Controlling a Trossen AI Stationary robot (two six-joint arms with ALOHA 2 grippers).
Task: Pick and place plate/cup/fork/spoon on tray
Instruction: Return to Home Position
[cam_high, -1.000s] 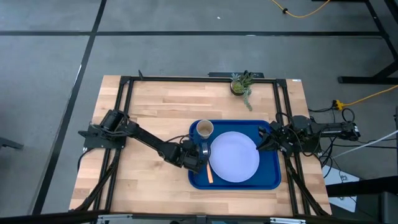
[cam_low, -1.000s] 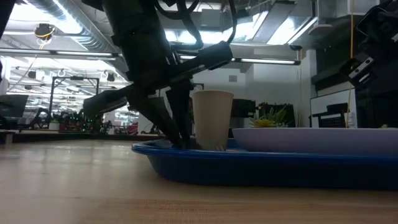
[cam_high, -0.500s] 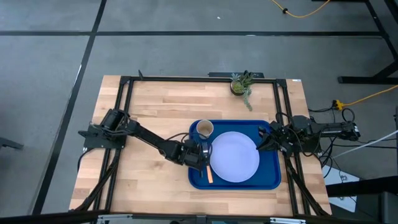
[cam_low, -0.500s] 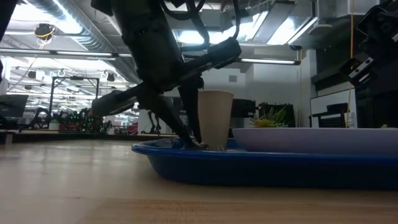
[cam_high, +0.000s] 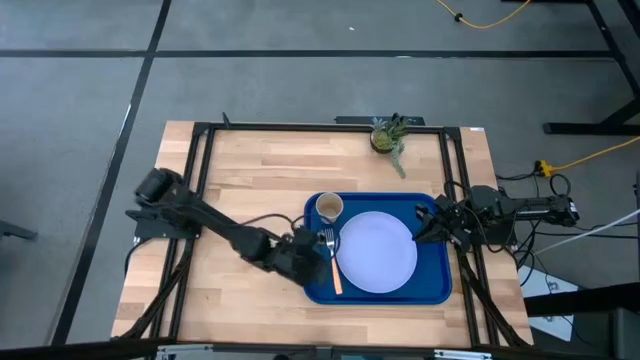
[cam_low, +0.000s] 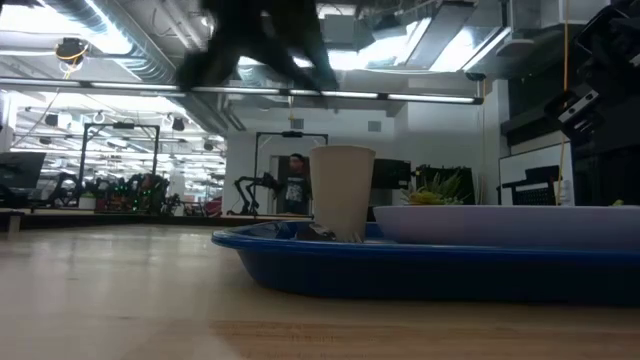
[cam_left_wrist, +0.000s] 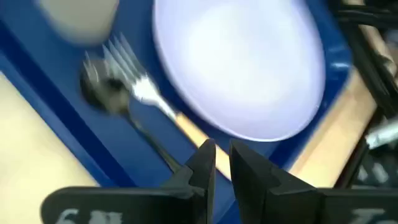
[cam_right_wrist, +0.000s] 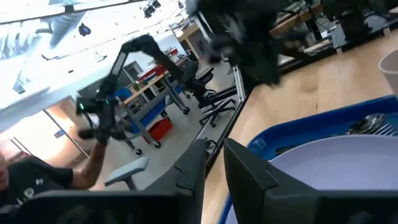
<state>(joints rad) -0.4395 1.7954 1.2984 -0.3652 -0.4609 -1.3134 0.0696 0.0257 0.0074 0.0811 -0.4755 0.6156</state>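
Four items lie on the tray (cam_high: 425, 290): plate (cam_high: 377, 252), cup (cam_high: 329, 207), fork (cam_high: 332, 262) and spoon (cam_left_wrist: 118, 106). The left end effector (cam_high: 312, 262) hangs above the tray's left edge, fingers nearly closed and empty, fork and spoon just beyond them. The right end effector (cam_high: 425, 225) rests at the tray's right rim, fingers narrowly apart, empty.

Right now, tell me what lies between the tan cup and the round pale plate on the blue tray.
Only bare tray floor separates cup and plate in the high view; the fork lies below that gap.
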